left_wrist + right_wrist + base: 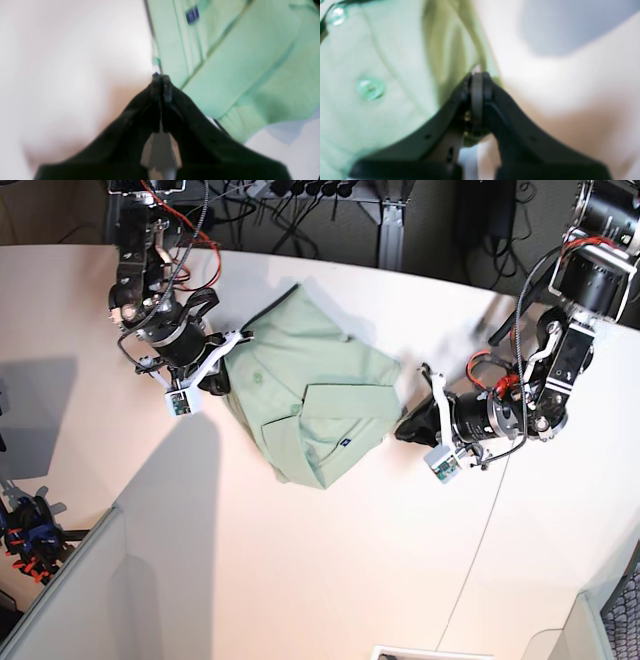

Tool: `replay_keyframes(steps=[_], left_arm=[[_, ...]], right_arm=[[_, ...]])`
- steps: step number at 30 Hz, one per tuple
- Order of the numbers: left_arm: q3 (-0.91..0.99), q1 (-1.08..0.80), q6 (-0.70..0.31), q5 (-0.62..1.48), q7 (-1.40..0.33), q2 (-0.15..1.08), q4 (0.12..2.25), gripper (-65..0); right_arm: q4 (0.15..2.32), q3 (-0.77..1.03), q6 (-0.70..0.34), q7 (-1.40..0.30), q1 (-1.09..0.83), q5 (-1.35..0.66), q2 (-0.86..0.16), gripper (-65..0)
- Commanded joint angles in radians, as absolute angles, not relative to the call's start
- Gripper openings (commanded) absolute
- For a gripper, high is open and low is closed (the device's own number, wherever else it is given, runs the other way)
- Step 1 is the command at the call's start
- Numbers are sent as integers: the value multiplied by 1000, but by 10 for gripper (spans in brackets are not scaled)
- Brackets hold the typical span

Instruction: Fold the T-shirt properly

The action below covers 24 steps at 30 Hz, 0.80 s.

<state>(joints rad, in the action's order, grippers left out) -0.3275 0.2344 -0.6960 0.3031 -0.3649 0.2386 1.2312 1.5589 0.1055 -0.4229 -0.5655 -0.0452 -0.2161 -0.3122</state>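
The pale mint-green collared cloth T-shirt [310, 405] lies partly folded mid-worktop [300, 580]. Both sets of fingers are pressed together at its opposite edges; whether they pinch cloth is unclear. Next likely comes another fold, calling for matched lifts.

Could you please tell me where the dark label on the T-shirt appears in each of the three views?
Left wrist: dark label at the top, right of centre, on the T-shirt.
Right wrist: not in it; only buttons show.
Base: tiny dark mark near the shirt's lower edge.
Shared landmark: the mint-green shirt itself.
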Motion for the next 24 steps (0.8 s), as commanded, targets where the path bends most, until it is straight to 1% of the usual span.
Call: replay_keyframes(steps=[1, 8, 15, 19, 21, 24], left_arm=[[-325, 264, -698, 319, -336, 239, 1242, -650], [-327, 273, -698, 319, -317, 228, 1242, -650], [-327, 297, -698, 285, -310, 233, 1242, -650], [-327, 305, -698, 283, -309, 236, 1242, -650], [-327, 304, -698, 283, -298, 235, 1242, -650], [-327, 305, -698, 283, -287, 235, 1242, -650]], right_arm=[[1592, 112, -423, -550, -54, -225, -304, -650], [1645, 112, -424, -558, -130, -228, -161, -650], [1661, 112, -424, -558, -171, -229, -49, -650], [1677, 111, -424, -558, -184, -243, -14, -650], [1685, 110, -424, -558, -187, -281, -14, -650], [1700, 110, -424, -559, -187, -285, -14, -650]])
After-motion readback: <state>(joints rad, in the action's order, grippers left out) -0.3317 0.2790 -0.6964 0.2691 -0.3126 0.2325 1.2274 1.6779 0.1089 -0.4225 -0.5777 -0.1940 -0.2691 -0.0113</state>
